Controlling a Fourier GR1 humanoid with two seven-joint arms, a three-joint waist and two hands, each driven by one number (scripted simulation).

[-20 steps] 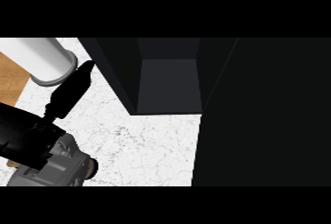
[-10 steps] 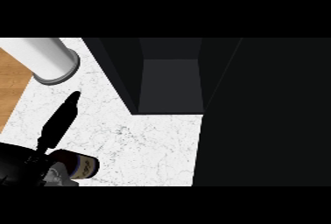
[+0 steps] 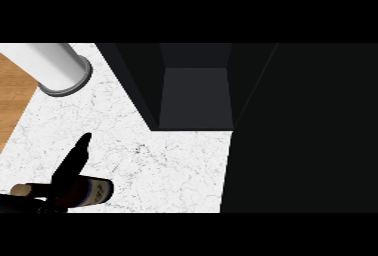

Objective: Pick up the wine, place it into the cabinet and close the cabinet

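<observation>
A: Where's the wine bottle, and how does it lie?

B: Down at about seven o'clock, near the lower left corner, over the white marble counter. Its long axis runs roughly nine to three: the pale cork end points toward nine o'clock, the dark labelled body toward three.

A: And the hand?

B: A black hand sits on the bottle, coming in from the lower left edge. Its dark fingers are not yet closed round the bottle near the neck, while one long straight finger sticks up toward twelve o'clock. Which hand it is I can't tell from this view.

A: What lies beyond?

B: At one o'clock the dark cabinet stands open, its grey interior showing. At eleven o'clock a white cylinder with a grey rim, and a strip of wooden surface along the left edge.
</observation>
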